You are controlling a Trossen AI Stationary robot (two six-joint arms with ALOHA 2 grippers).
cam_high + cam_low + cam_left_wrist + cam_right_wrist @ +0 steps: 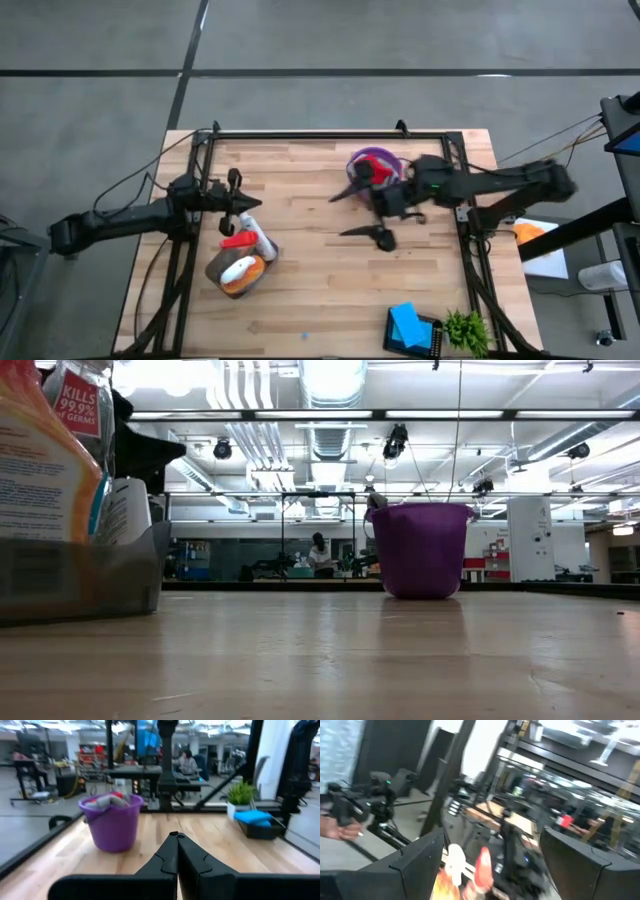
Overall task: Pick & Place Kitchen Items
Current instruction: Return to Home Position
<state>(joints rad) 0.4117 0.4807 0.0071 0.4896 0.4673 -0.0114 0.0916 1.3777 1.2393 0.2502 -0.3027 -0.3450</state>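
- At table's 5 o'clock corner: blue sponges [405, 322] in black bin [432, 340].
- 8 o'clock: orange spray bottle [35, 470], clear spray bottle [78, 405] in grey bin [80, 580].
- 9 o'clock: my left gripper [176, 837], clenched, empty.
- Centre: my right gripper [342, 215], released wide.
- 1 o'clock: cloths [105, 801] in purple bucket [420, 555].

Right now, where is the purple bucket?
In the high view, the bucket sits on the table's right half, just beside the right gripper, cloths inside.
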